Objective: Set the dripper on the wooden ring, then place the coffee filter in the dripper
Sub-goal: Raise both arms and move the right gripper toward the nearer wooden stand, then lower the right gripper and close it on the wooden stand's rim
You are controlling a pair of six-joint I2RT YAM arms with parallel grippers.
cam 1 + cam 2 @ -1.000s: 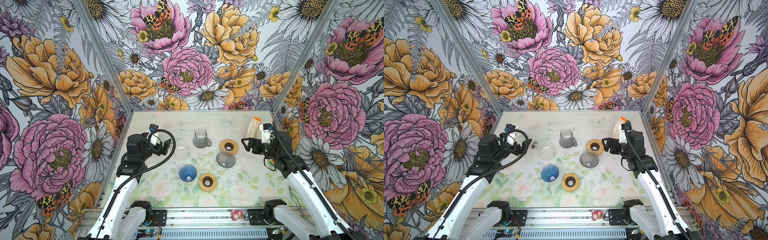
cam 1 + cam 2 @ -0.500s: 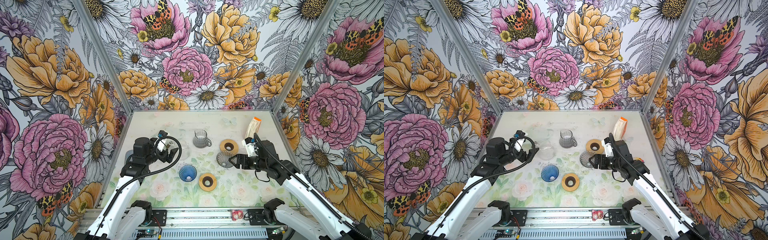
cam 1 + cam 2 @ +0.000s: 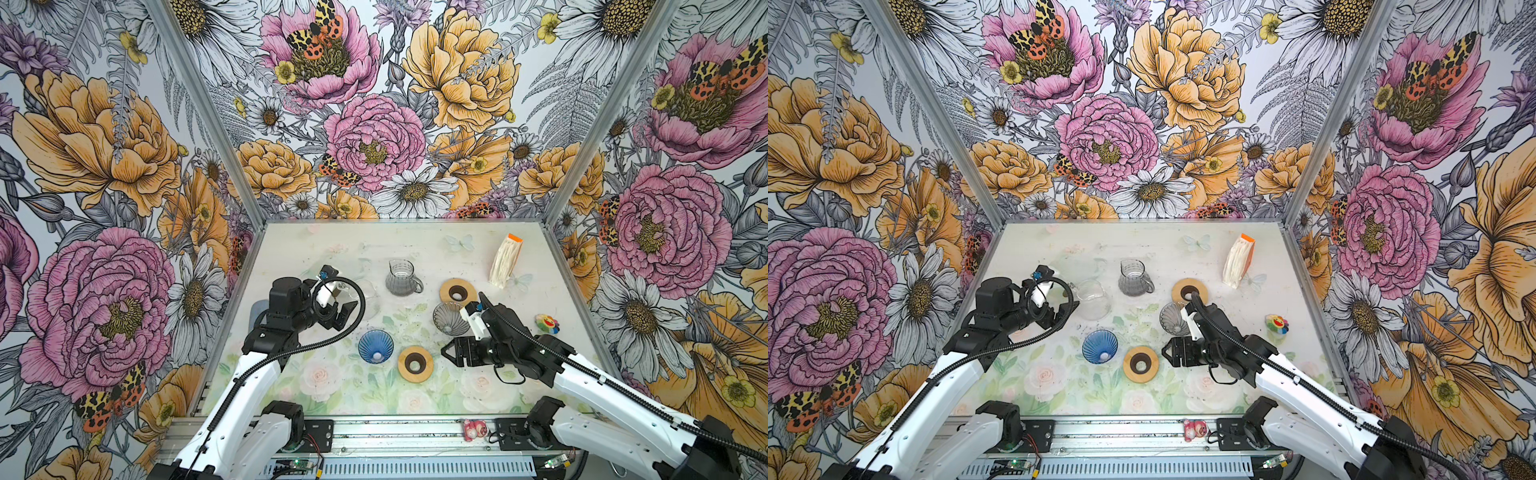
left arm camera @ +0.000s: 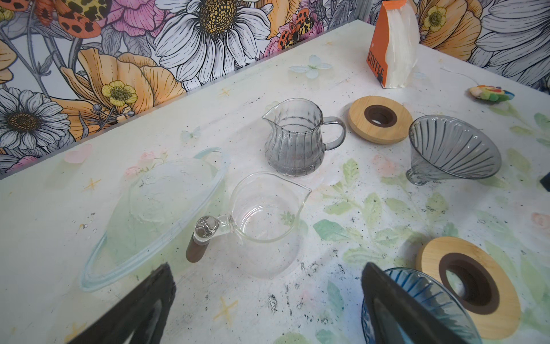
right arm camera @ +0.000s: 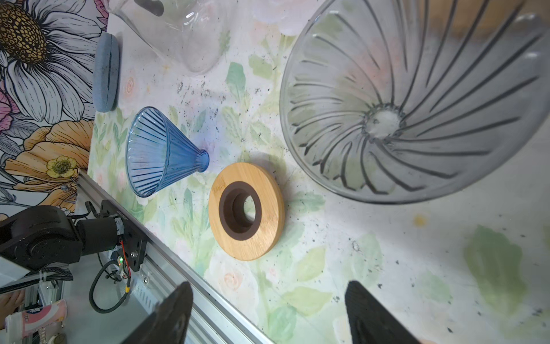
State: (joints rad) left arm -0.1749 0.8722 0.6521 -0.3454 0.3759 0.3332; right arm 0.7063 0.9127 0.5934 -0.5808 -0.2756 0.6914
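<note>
I see the filter pack (image 3: pixel 505 261) standing at the upper right of the table (image 3: pixel 395 245) in both top views, well apart from both arms (neither holds anything). The right gripper (image 3: pixel 445 352), fingers wide, hangs centre-right, with the grey dripper (image 3: pixel 448 318) on its side just above it and a wooden ring (image 3: pixel 415 363) just to its left. The left gripper (image 3: pixel 347 316), also wide, hangs centre-left beside the carafe (image 4: pixel 265 226), with the blue dripper (image 3: pixel 375 345) to its lower right.

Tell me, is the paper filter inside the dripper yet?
Not yet. Done: nothing; the filter pack stands untouched, and the grey dripper and blue dripper are empty. In hand: nothing; left gripper and right gripper are open. Left: grab a filter, drop it in a dripper.
</note>
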